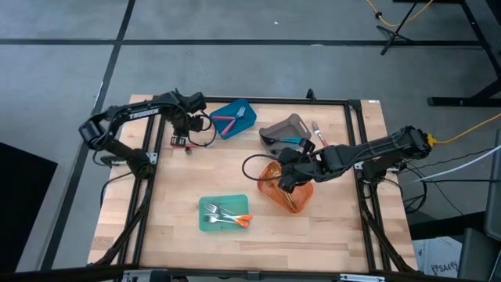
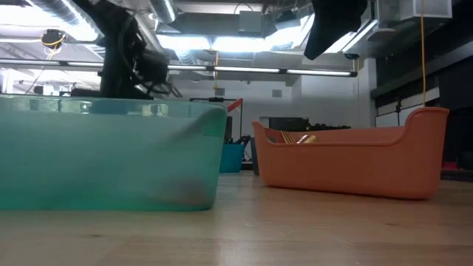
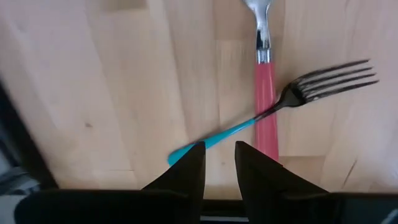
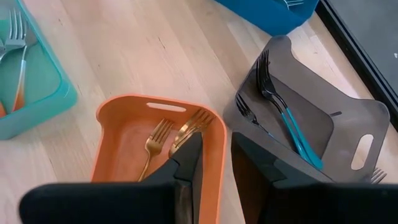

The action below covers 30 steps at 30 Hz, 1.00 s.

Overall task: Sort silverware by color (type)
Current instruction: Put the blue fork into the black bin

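Note:
A blue-handled fork [image 3: 231,128] with dark tines lies on the wooden table, crossed over a pink-handled utensil [image 3: 266,93]. My left gripper [image 3: 219,155] hangs over them at the table's far left [image 1: 186,129], pointing down and open, with bare wood in its gap. The fork's handle end sits just off one fingertip. My right gripper [image 4: 217,149] hovers open above the orange bin [image 4: 155,102], which holds gold forks [image 4: 152,148]. Blue-handled forks [image 4: 292,127] lie in the grey bin [image 4: 348,118].
The blue bin [image 1: 249,106] with pink-handled pieces stands right of my left gripper. The teal bin [image 1: 205,227] with orange-handled forks sits near the front edge. One loose utensil [image 1: 316,130] lies beside the grey bin [image 1: 274,129]. A dark cable loops by the orange bin [image 1: 274,205].

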Tool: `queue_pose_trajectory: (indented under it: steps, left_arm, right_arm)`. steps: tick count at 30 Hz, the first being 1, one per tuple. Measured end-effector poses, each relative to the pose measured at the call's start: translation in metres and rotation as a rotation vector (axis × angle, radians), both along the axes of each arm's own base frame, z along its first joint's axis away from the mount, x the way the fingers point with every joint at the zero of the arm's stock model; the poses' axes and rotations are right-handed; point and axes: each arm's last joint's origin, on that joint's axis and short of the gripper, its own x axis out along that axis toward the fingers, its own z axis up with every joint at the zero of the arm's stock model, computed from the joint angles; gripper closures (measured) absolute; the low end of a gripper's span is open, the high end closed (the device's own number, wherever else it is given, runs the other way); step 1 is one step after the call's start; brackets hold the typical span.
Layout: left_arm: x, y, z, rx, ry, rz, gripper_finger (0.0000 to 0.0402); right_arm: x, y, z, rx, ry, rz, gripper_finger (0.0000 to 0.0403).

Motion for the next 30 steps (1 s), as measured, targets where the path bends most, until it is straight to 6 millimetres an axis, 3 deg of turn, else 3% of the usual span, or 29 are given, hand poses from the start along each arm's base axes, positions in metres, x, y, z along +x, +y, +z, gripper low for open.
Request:
queue_pose_trajectory:
  steps: [14,21,30]
  left_arm:
    - [0.008,0.010,-0.035,-0.088,0.150,0.001,0.0320]
    - [-0.005,0.000,-0.054,-0.118,0.248,-0.030,0.0320]
    - [-0.007,0.001,-0.067,-0.007,0.244,0.022,0.0320]
  right_arm:
    - [0.000,0.000,0.000,-0.001,0.002,0.003,0.0329]
    - [0.000,0.000,0.000,-0.002,0.005,0.003,0.0329]
    - [0.000,0.000,0.000,-0.002,0.005,0.003,0.0329]
